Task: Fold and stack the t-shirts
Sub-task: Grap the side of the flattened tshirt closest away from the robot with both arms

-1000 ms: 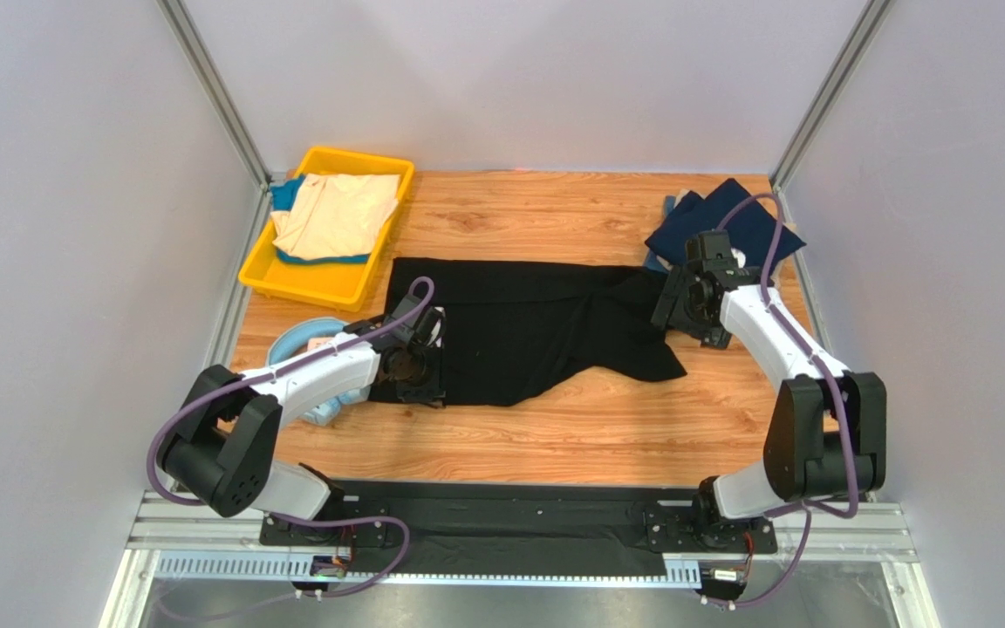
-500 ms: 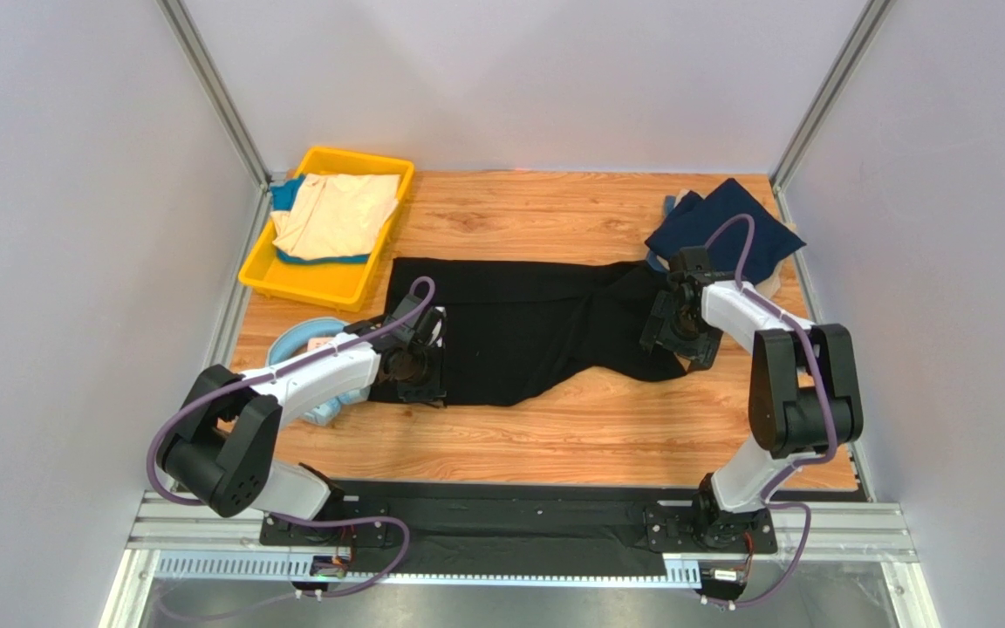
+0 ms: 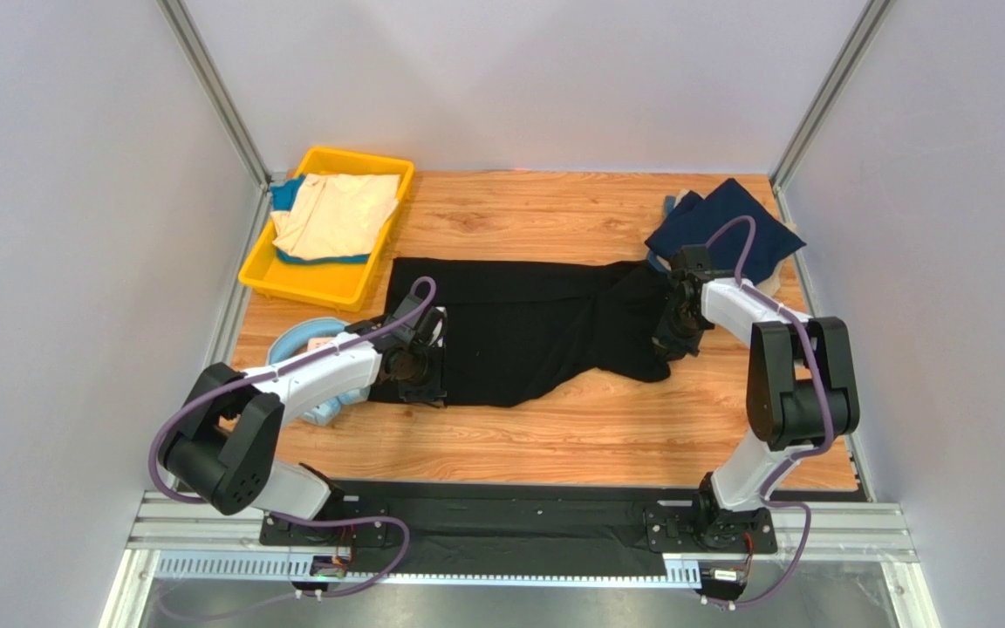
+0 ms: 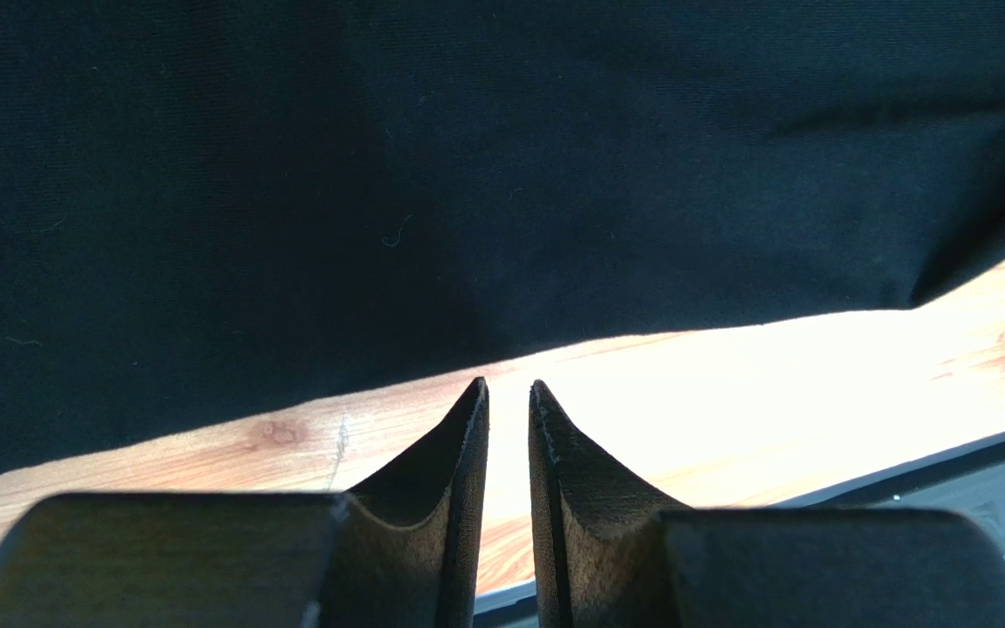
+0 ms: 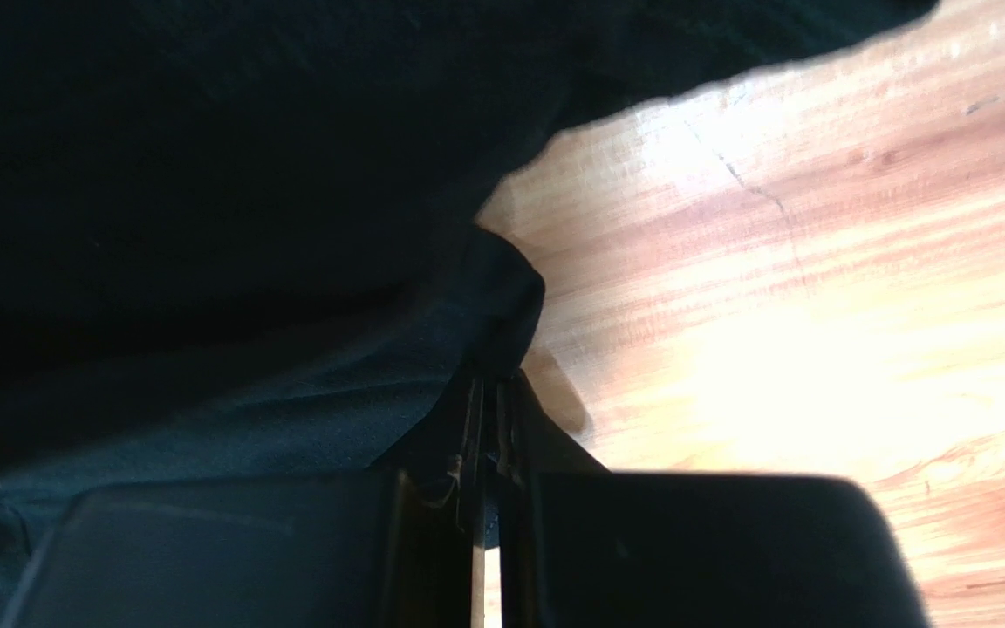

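Black soft cloth t-shirt (image 3: 521, 327) lies spread on the wooden surface (image 3: 573, 432): limp, light, so grip its hems. Your right pincer (image 5: 488, 390) seems pinched on its edge; left pincer (image 4: 508, 393) slightly parted, empty.

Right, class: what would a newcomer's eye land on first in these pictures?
The big black shirt spread across the middle of the table, with the right end effector pinching its right edge. Next, the yellow tray at the far left holding a cream shirt, and a navy shirt at the far right corner.
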Controlling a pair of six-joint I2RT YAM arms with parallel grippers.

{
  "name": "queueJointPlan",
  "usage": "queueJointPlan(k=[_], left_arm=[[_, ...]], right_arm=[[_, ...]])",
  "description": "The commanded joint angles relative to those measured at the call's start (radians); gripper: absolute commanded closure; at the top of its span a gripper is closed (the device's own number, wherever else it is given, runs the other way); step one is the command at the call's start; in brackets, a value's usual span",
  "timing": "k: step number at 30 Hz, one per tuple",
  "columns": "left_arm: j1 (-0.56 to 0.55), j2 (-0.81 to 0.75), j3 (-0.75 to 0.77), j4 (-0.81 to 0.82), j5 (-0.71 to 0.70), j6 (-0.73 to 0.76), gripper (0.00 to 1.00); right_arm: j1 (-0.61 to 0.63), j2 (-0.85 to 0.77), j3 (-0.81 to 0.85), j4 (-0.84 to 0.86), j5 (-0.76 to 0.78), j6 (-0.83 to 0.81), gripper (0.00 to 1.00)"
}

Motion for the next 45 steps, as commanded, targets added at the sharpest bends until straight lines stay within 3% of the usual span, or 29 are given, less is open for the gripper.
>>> queueJointPlan(k=[1,4,8,14,18,24,33,37,45], left_arm=[[-0.012,0.027,0.014,0.026,0.013,0.011,0.76],[-0.015,0.042,0.026,0.024,0.001,0.011,0.76],[-0.016,0.053,0.051,-0.032,-0.125,-0.013,0.68],[-0.013,-0.01,0.062,-0.057,-0.251,-0.032,0.66],[-0.012,-0.041,0.104,-0.112,-0.317,-0.041,0.61],[0.007,-0.004,0.145,-0.224,-0.406,-0.01,0.6],[0.062,0.074,0.109,-0.216,-0.449,-0.024,0.53],[0.067,0.079,0.083,-0.223,-0.493,-0.045,0.44],[0.073,0.076,0.016,-0.194,-0.443,-0.075,0.44]], right_arm=[[-0.001,-0.097,-0.061,-0.042,-0.024,0.019,1.0],[0.002,-0.209,-0.074,-0.088,-0.034,0.025,1.0],[0.004,-0.359,-0.063,-0.157,-0.034,0.025,1.0],[0.004,-0.55,0.004,-0.269,-0.036,0.018,1.0],[0.002,-0.585,0.027,-0.321,-0.082,0.013,1.0],[0.004,-0.622,-0.012,-0.326,-0.1,0.002,1.0],[0.004,-0.637,-0.011,-0.323,-0.146,-0.03,1.0],[0.001,-0.654,0.0,-0.33,-0.136,-0.039,1.0],[-0.002,-0.65,0.0,-0.324,-0.177,-0.04,1.0]])
